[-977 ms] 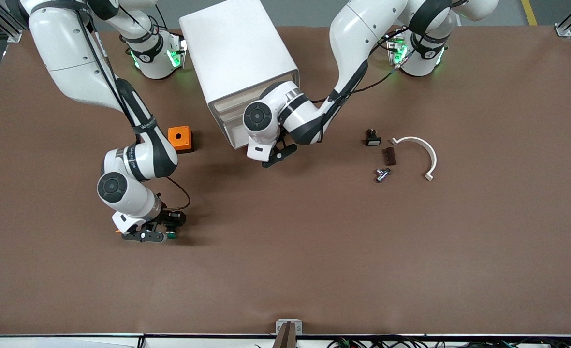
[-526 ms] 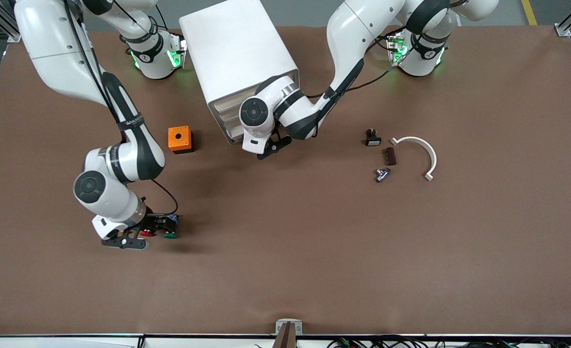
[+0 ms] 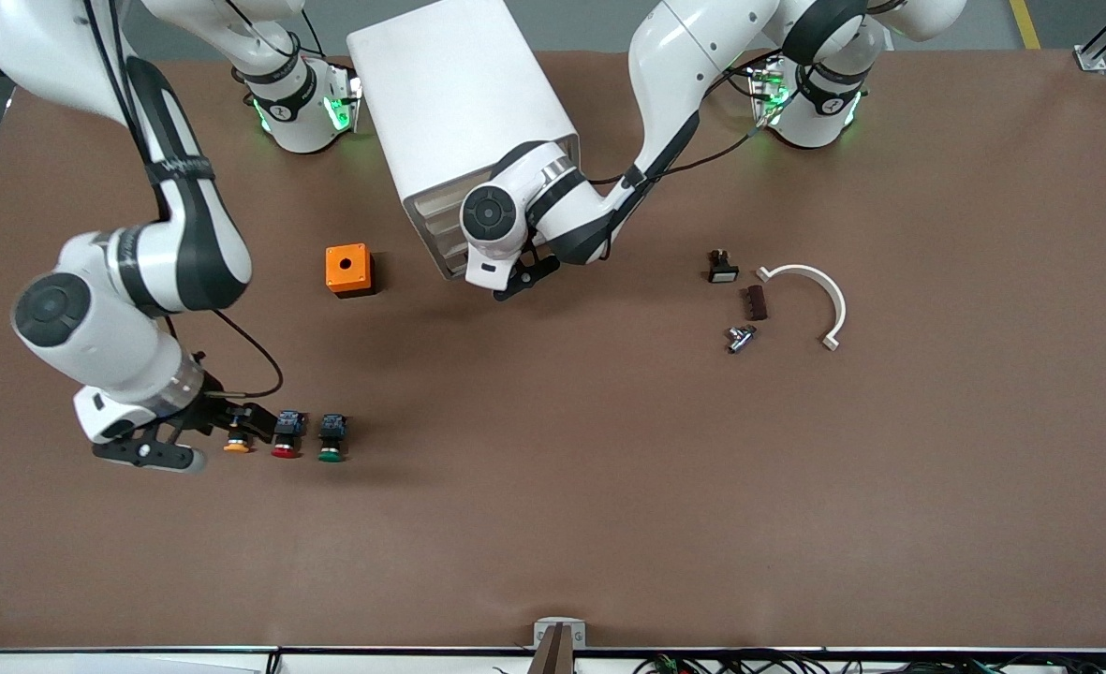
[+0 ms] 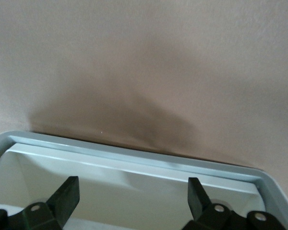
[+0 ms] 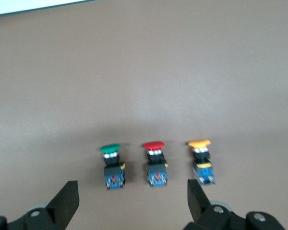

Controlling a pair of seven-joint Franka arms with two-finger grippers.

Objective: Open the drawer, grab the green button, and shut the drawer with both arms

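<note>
The green-capped button (image 3: 331,438) stands on the brown table beside a red-capped one (image 3: 286,436) and an orange-capped one (image 3: 237,440). My right gripper (image 3: 199,432) is open and empty just off the orange-capped one, toward the right arm's end of the table. The right wrist view shows the green button (image 5: 111,165) off from my open right gripper (image 5: 132,191). My left gripper (image 3: 520,276) is open at the front of the white cabinet (image 3: 459,103), low down. In the left wrist view the gripper (image 4: 133,189) sits over a drawer's lip (image 4: 134,160), with part of its empty inside showing.
A small orange box with a hole (image 3: 347,270) stands between the cabinet and the buttons. Toward the left arm's end lie a white curved piece (image 3: 819,290), a small black part (image 3: 722,267), a brown block (image 3: 756,301) and a metal part (image 3: 740,338).
My right gripper has let go of the green button and drawn back toward the right arm's end, uncovering all three buttons. My left gripper has moved in closer to the cabinet front.
</note>
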